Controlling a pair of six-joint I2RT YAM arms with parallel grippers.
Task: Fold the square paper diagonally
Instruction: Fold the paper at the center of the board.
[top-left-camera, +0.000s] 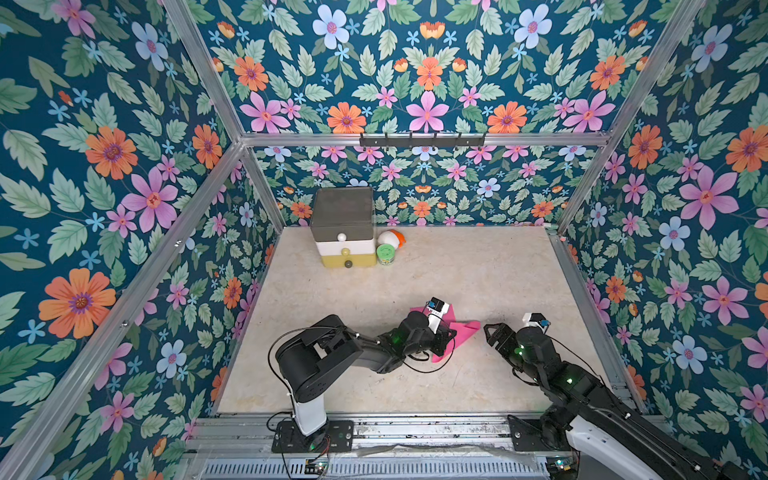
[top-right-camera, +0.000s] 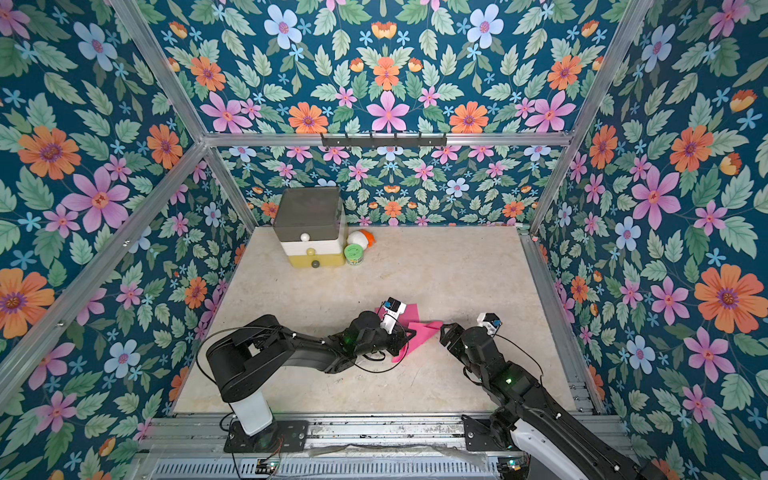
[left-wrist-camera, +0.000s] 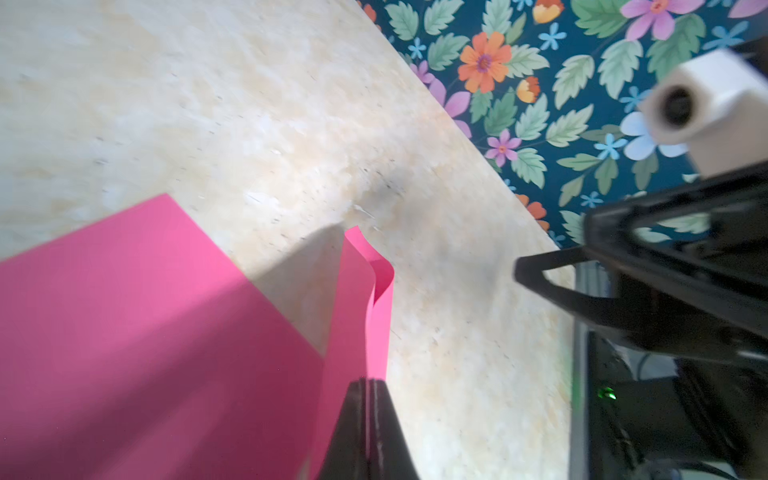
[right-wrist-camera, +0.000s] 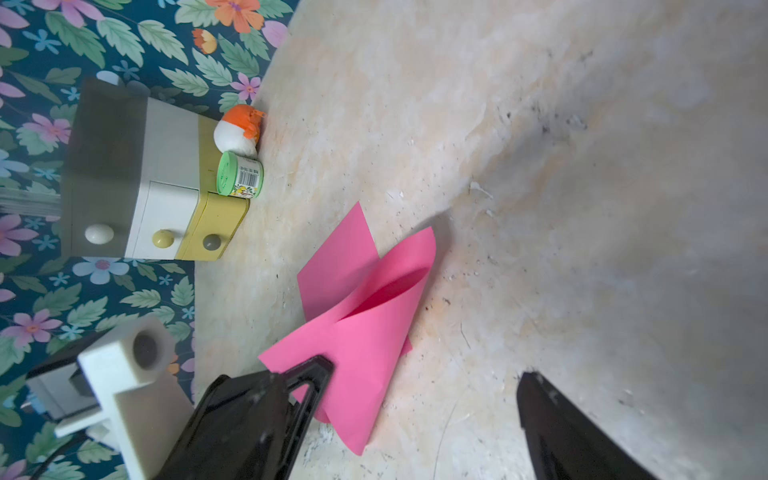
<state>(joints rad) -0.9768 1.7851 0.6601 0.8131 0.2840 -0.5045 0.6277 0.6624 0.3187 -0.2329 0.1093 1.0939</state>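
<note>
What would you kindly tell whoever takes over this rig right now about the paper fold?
Left gripper: shut on a raised flap of the pink paper.
Right gripper: jaws open, empty, close beside the paper.
Paper: on the table between the arms, bent over in a loose curl, no crease.
Done: flap lifted.
Left: align opposite corners, press the diagonal crease flat.

Green tin (top-left-camera: 385, 254) and orange-white toy (top-left-camera: 392, 237) sit beside drawer unit (top-left-camera: 343, 224).

A robot test cell in a lab is shown: an aluminium frame (top-left-camera: 291, 140) is lined with flowered wall panels (top-left-camera: 104, 166), a marbled bench (top-left-camera: 478, 270) is closed in, and two robot arms (top-left-camera: 328, 353) are bolted to a metal rail (top-left-camera: 415, 432).
</note>
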